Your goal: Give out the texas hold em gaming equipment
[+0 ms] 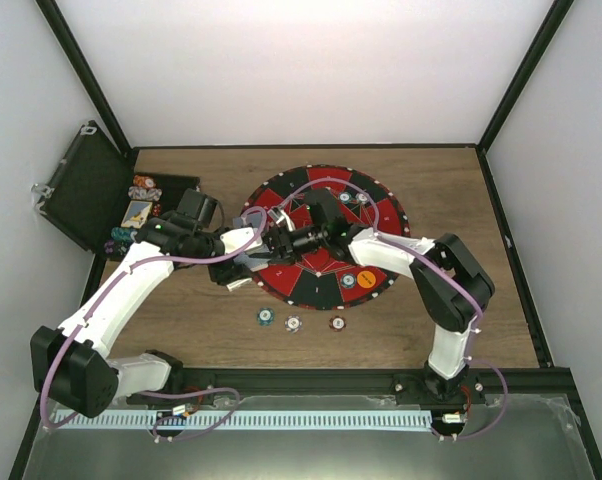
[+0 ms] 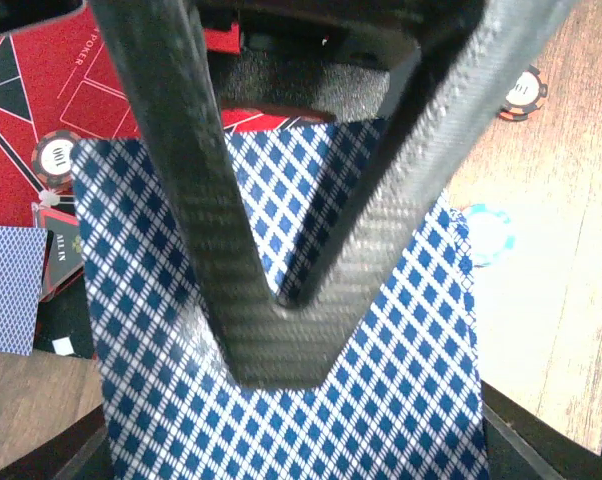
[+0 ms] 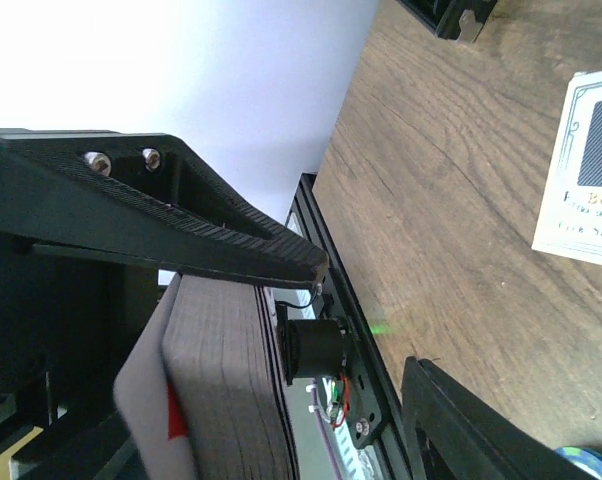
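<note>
The left fingers hold the pack of cards by its two long sides, over the left edge of the mat. The pack's long way points straight at the right fingers. Those stand apart with the pack in between, and a gap shows beside it. I think they are the ones to squeeze in and pinch off a card.

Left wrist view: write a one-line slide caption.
Left gripper closed on a blue-diamond-backed card deck, held above the red mat and scattered poker chips.
</note>
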`<state>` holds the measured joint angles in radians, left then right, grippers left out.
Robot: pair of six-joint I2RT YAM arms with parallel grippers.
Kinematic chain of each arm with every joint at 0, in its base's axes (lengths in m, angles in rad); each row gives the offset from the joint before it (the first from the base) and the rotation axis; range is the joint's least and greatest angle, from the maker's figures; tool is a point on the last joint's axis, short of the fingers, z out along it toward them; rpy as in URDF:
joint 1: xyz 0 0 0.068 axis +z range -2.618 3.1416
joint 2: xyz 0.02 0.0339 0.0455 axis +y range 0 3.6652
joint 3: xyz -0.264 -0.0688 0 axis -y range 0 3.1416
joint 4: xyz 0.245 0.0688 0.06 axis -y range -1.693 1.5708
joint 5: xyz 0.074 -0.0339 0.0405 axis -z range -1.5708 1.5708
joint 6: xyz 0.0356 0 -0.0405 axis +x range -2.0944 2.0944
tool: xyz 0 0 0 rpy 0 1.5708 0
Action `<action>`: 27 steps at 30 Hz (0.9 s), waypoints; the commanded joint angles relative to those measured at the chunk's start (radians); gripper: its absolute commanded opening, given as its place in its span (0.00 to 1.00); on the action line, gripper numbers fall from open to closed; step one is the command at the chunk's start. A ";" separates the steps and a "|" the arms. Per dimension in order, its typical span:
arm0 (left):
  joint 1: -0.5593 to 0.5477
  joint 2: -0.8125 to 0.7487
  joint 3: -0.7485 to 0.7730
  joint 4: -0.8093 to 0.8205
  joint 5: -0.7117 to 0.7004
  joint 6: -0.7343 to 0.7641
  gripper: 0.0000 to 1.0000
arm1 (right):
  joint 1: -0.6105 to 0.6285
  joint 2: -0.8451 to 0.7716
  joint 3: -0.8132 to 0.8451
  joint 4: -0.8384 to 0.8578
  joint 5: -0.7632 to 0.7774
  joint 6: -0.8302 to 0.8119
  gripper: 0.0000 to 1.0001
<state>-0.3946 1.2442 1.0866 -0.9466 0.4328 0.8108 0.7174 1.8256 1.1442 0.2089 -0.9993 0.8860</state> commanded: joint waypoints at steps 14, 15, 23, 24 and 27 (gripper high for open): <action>0.000 0.001 0.032 0.003 0.019 -0.001 0.12 | -0.055 -0.111 -0.017 -0.144 0.063 -0.079 0.35; -0.001 0.000 0.030 0.003 0.018 -0.001 0.12 | -0.056 -0.118 -0.017 -0.149 0.067 -0.081 0.33; -0.001 -0.001 0.024 0.004 0.011 -0.002 0.12 | -0.068 -0.153 -0.016 -0.206 0.098 -0.113 0.19; -0.001 -0.001 0.023 0.003 0.009 -0.001 0.12 | -0.070 -0.156 -0.015 -0.212 0.102 -0.119 0.18; -0.001 -0.002 0.019 0.005 0.005 -0.001 0.12 | -0.073 -0.166 -0.011 -0.221 0.105 -0.121 0.14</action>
<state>-0.3946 1.2449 1.0874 -0.9585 0.4179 0.8108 0.6567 1.6920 1.1244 0.0402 -0.9298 0.7906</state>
